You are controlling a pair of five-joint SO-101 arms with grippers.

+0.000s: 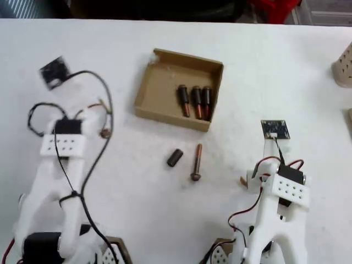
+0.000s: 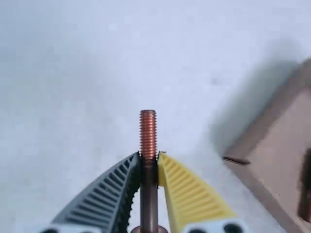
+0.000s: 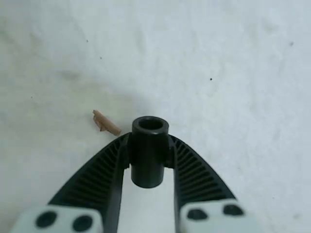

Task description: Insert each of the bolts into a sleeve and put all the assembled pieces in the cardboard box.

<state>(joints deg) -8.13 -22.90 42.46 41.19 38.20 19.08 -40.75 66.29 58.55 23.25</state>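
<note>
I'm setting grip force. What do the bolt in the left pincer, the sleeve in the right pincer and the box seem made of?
Bolt: likely copper-plated metal; reddish sheen, cut threads. Sleeve: matte black, plastic or rubber, hard to tell. Box: dull brown cardboard, folded walls.

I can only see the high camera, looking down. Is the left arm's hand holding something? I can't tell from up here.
Observer: Yes. The left hand is shut on a copper-coloured bolt, and the threaded end pokes out past the tips.
Operator: Cool! And the other hand?
Observer: The right hand is shut on a black sleeve. Its open end faces away from the hand and the hole looks empty.
Operator: What colour are the left hand's fingers?
Observer: One grey finger and one yellow finger, pressed against either side of the bolt.
</note>
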